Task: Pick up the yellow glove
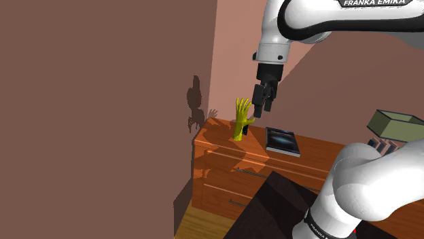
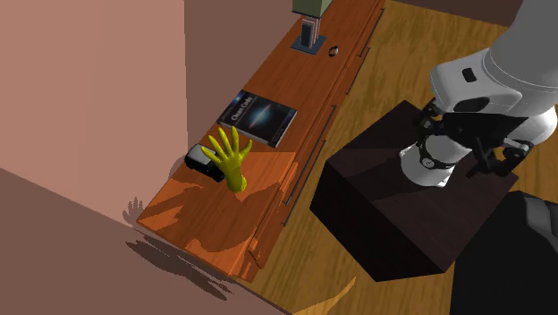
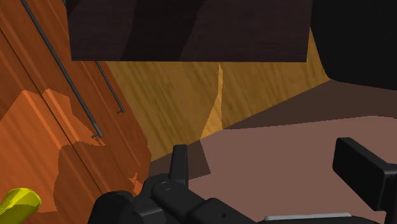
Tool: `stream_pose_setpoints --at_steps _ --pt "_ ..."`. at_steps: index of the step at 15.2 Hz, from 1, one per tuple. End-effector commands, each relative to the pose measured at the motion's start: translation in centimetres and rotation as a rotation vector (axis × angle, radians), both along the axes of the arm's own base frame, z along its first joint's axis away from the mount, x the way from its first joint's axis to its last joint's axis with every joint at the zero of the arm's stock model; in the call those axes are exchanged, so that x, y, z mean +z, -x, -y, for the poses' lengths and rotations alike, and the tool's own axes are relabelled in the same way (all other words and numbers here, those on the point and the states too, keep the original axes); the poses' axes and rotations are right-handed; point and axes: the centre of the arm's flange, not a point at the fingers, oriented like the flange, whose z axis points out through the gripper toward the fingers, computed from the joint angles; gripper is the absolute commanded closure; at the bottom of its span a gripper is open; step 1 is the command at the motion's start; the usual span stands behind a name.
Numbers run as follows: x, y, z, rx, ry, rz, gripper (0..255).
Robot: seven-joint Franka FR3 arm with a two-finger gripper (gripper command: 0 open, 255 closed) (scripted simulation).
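Observation:
A yellow glove point(image 1: 239, 120) stands upright, fingers spread, on the top of a wooden dresser point(image 1: 224, 146) near its end by the wall. My black gripper point(image 1: 262, 103) hangs high in front of the dresser, toward the shoulder view's right and well away from the glove, fingers pointing down. From above, the glove point(image 2: 228, 157) rises from the dresser top point(image 2: 268, 192). In the wrist view my gripper point(image 3: 270, 168) is open with nothing between its fingers point(image 3: 180, 163), and a yellow tip of the glove point(image 3: 18, 202) shows off to the side of them.
A small black object point(image 2: 203, 164) lies against the glove on the wall side. A dark book point(image 1: 283, 141) lies further along the dresser, then a grey-green box point(image 1: 394, 124). Brown walls point(image 1: 102, 102) close the corner. My dark stand point(image 2: 407, 192) sits on the wooden floor.

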Motion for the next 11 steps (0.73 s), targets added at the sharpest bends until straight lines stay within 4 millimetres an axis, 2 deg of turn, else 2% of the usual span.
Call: stream_pose_setpoints --at_steps 1,11 --pt "0.0 0.0 0.0 0.000 0.000 0.000 0" --pt "-6.1 -4.0 10.7 -0.029 -0.022 0.083 0"
